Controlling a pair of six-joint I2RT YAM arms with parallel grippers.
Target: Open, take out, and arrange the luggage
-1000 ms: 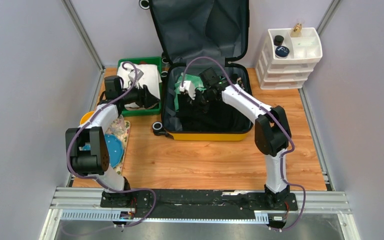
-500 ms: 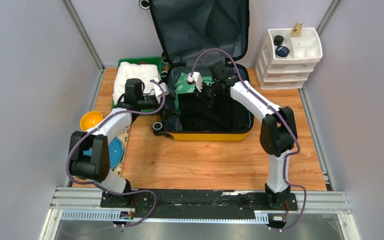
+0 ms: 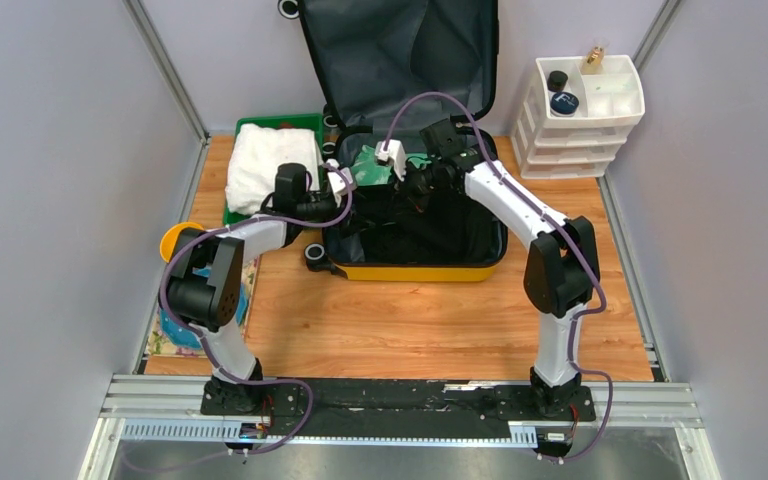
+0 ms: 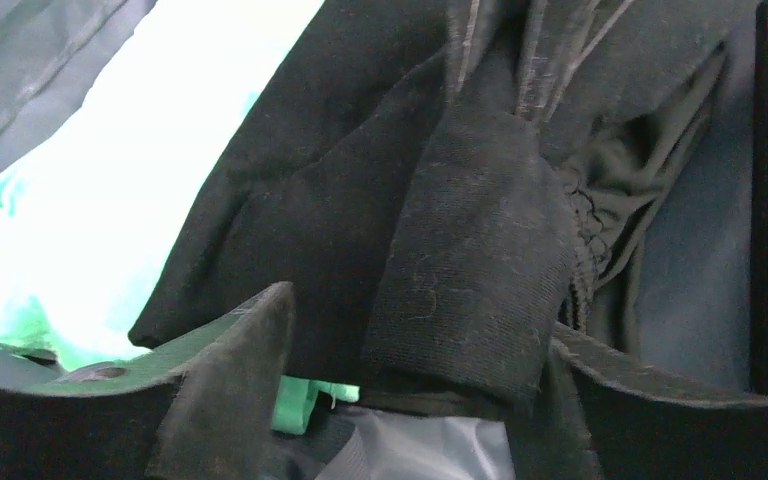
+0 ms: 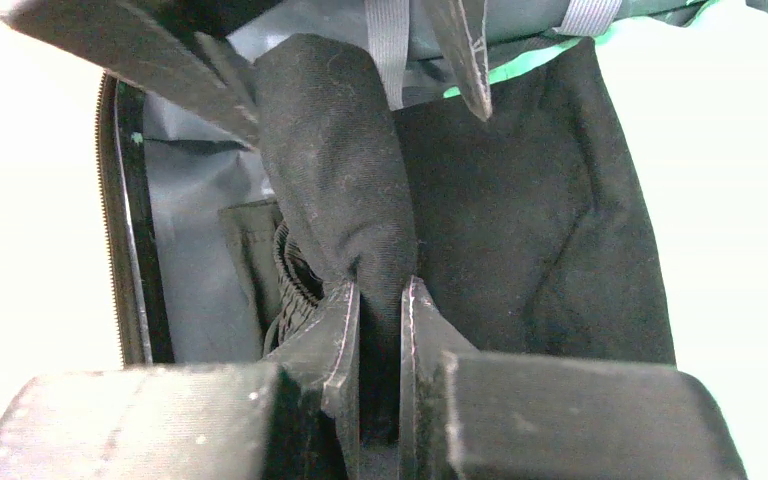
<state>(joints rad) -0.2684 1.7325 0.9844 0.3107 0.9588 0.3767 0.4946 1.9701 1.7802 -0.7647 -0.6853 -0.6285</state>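
I see the yellow hard-shell suitcase (image 3: 415, 271) open at the back of the wooden table (image 3: 410, 330), between green tray (image 3: 300, 121) and white drawer unit (image 3: 570, 140). My right gripper (image 5: 380, 285) pinches black cloth (image 5: 520, 220); left gripper (image 4: 415, 315) gapes wide beside it.

- Your table (image 3: 430, 320) is wood-grained, with walls on three sides.
- The suitcase (image 3: 420, 272) sits at the middle of the far half, open. Its base is flat on the wood and its lid stands up against the back wall.
- Just left of it, a green tray (image 3: 305, 122) fills your far-left corner.
- A white drawer unit (image 3: 580, 140) stands in your far-right corner.
- At the left edge you have an orange bowl (image 3: 175, 240).
- Nearer you lies a patterned mat (image 3: 160, 345), partly hidden by the left arm.
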